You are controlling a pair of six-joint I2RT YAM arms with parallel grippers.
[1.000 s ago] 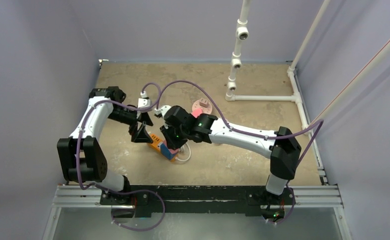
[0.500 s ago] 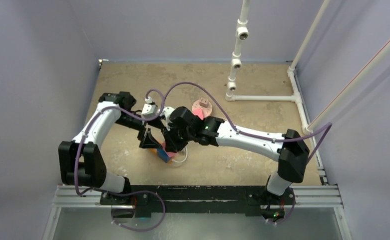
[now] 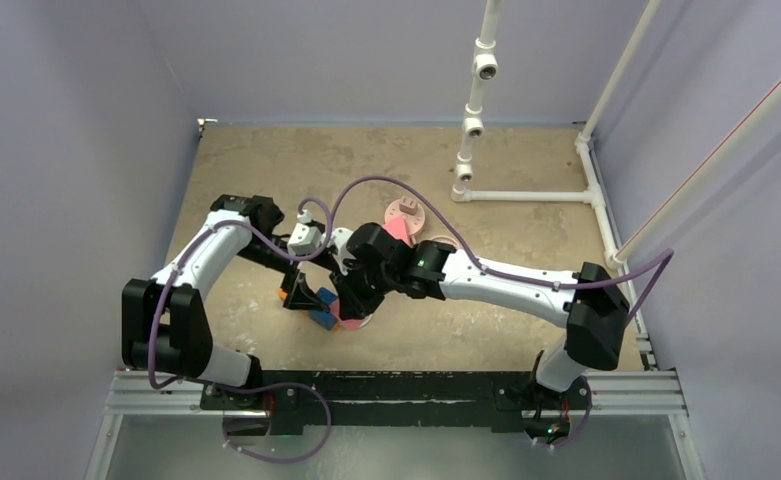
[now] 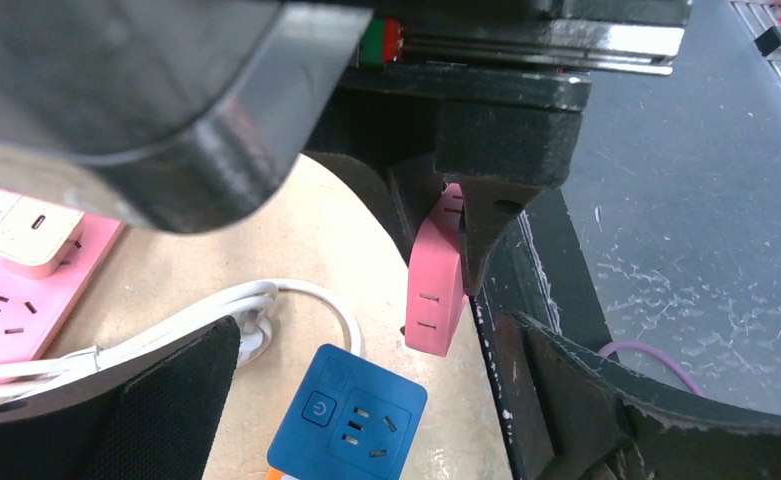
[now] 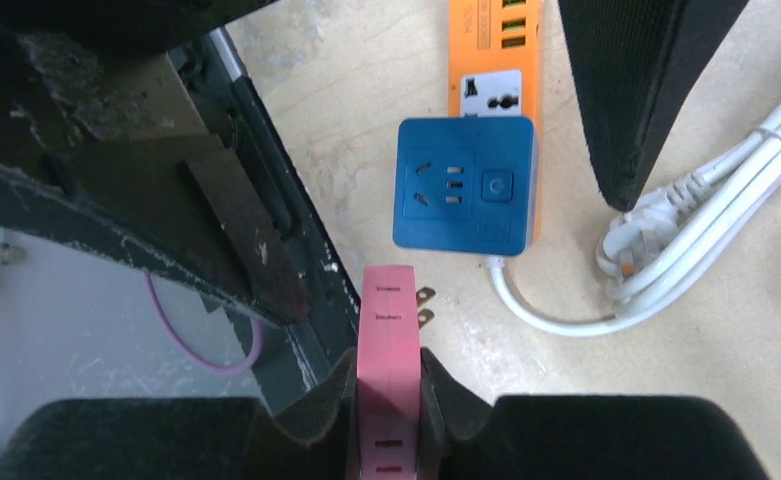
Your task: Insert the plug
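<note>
The tan surface (image 3: 266, 170) carries everything, and the left arm (image 3: 201, 255) and right arm (image 3: 506, 285) meet over its near middle; an orange strip (image 5: 493, 40) lies there with a blue socket block (image 5: 464, 195) at its end, face up, and a bundled white cable (image 5: 706, 200) just beside it; the left hand (image 4: 371, 335) stands wide open and holds nothing, its fingers in the air well above the strip; the right hand (image 5: 388, 375) is pinched on the pink plug (image 5: 388, 310), gripping its flat sides, and holds it in the air well above the blue block; the two metal prongs (image 5: 426, 305) stick out sideways, not down at the socket face. To do this step well, I judge the right wrist should first roll until the prongs face the slots squarely, then centre over them and press straight down without twisting; the left hand would do best to close on the strip, since a light block may skid or tip under the push; the cable looks close enough to the strip to snag a finger.
</note>
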